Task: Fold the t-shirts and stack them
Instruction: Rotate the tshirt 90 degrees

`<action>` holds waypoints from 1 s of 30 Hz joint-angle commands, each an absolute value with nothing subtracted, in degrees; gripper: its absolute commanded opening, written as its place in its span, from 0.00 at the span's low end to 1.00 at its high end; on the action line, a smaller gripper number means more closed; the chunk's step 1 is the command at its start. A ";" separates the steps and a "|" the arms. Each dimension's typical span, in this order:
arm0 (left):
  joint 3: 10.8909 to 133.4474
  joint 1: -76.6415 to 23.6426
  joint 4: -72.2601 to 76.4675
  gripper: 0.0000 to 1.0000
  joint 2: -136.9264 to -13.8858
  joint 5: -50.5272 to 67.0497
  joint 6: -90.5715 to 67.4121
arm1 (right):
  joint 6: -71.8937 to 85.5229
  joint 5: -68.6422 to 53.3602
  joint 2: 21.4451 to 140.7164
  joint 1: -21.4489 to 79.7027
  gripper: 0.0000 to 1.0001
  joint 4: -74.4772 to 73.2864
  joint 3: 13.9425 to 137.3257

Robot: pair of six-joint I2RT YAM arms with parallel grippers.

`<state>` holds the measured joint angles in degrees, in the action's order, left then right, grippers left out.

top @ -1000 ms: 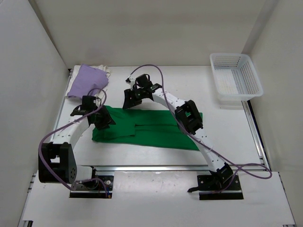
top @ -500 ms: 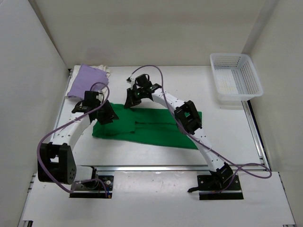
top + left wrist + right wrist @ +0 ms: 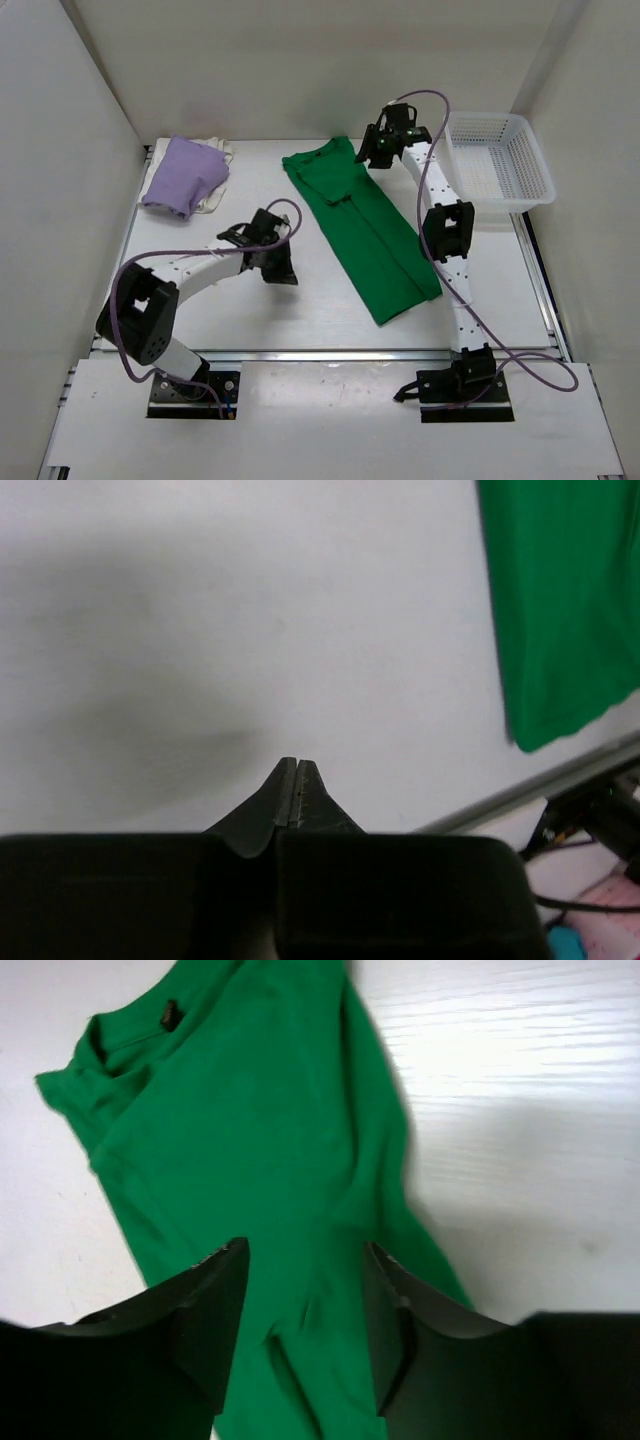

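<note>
Three shirts lie on the white surface. The green t-shirt is spread as a long narrow band, running diagonally from the far middle toward the near right; its collar is at the far end, and a small dark label shows inside the neckline. The lavender t-shirt lies folded at the far left corner, lying on the cream-white t-shirt, of which only the edges show. A white lattice basket stands at the far right, apart from all three.

Left claw: fingers pressed together, pinching nothing, over bare surface to the left of the green t-shirt and apart from it.

Right claw: fingers spread, above the collar end of the green t-shirt, with green cloth visible through the gap. Nothing is pinched; whether the fingertips touch the cloth cannot be told.
</note>
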<state>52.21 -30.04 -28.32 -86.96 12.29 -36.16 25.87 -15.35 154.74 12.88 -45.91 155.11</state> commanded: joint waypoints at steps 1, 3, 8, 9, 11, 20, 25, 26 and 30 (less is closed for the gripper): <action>48.61 -35.84 -21.21 0.00 -86.92 13.97 -45.24 | 23.65 -10.74 149.87 12.93 0.47 -55.36 161.36; 48.17 -38.31 -16.55 0.00 -87.62 15.02 -47.97 | 21.02 -10.11 144.61 11.43 0.48 -60.09 161.46; 51.49 -44.02 -11.26 0.13 -92.71 15.74 -53.08 | 19.16 -10.55 130.56 8.70 0.47 -63.89 156.82; 52.72 -45.16 -10.21 0.17 -93.51 15.99 -53.61 | 18.46 -10.55 125.99 8.01 0.47 -64.16 153.14; 53.96 -47.27 -8.54 0.26 -96.23 15.04 -56.50 | 17.93 -10.98 119.40 7.30 0.47 -63.81 146.56; 53.08 -53.17 2.02 0.44 -102.03 15.65 -69.77 | 15.91 -11.07 81.13 8.35 0.54 -50.10 98.46; 52.65 -57.82 6.23 0.47 -105.20 14.77 -77.42 | 18.19 -13.79 74.37 10.46 0.54 -47.03 86.51; 52.56 -57.92 6.50 0.47 -105.90 14.59 -78.56 | 18.28 -14.84 74.36 10.46 0.54 -46.85 85.27; 54.22 -60.11 8.96 0.53 -108.71 13.54 -81.21 | 20.39 -14.94 69.97 11.87 0.53 -46.41 79.30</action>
<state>52.36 -59.00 6.72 -107.15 15.70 -77.17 18.48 -13.61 73.54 11.05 -49.32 81.06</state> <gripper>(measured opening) 0.523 0.538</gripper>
